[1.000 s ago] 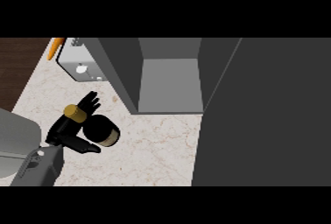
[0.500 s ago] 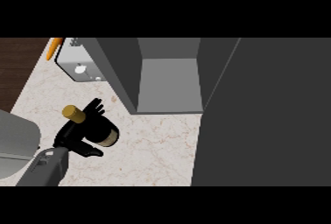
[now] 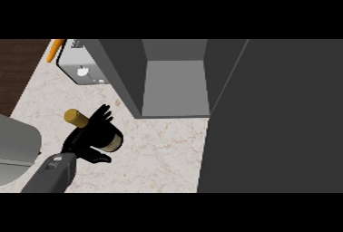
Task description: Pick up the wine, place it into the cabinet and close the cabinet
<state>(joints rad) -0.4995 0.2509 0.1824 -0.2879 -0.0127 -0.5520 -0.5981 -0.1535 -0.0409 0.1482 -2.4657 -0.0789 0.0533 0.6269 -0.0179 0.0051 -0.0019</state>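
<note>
The wine bottle (image 3: 112,141) is black with a pale label and a gold cork top (image 3: 76,117). It stands on the marble counter (image 3: 161,158), left of and in front of the cabinet. My left hand (image 3: 81,144) comes up from the lower left and wraps the bottle: fingers (image 3: 102,114) on its far side, thumb (image 3: 99,158) on its near side. The grey cabinet (image 3: 175,86) is open and its inside shows nothing in it. Its dark door (image 3: 281,118) swings out toward me on the right. My right hand does not show.
A grey bulk (image 3: 17,149) fills the left edge beside my arm. A silvery box-like appliance (image 3: 84,71) sits at the back left, with an orange item (image 3: 55,50) beyond it. Dark floor (image 3: 20,68) lies past the counter's left edge.
My left fingers still point upward past the cork. The forearm has slid slightly in. The bottle has barely shifted.
</note>
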